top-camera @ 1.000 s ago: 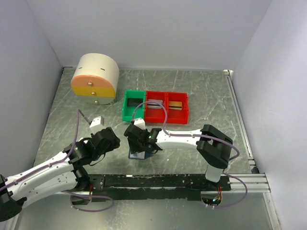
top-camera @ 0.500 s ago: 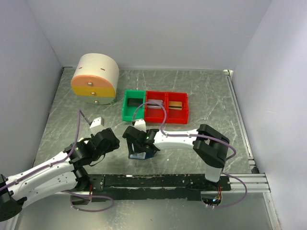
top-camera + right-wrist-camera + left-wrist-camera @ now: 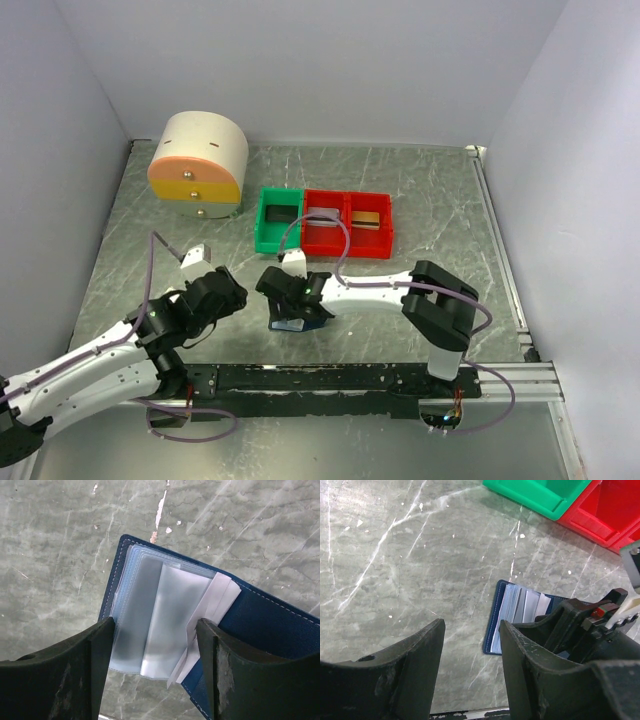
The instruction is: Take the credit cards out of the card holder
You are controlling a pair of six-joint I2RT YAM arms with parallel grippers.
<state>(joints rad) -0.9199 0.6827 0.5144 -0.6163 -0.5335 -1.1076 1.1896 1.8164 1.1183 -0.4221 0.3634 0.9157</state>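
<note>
Right claw (image 3: 154,645) apart above the open card holder (image 3: 260,625); left claw (image 3: 471,635) apart nearby.

- The top external camera is looking down from high behind both arms, taking in the whole table (image 3: 430,200) from afar.
- The left wrist camera is looking obliquely past its own jaws, the card holder (image 3: 520,607) lying just beyond the right jaw's tip.
- The right wrist camera is hanging close, facing straight down, the card holder spanning the gap between its jaws.
- All three views are sharing the card holder.
</note>
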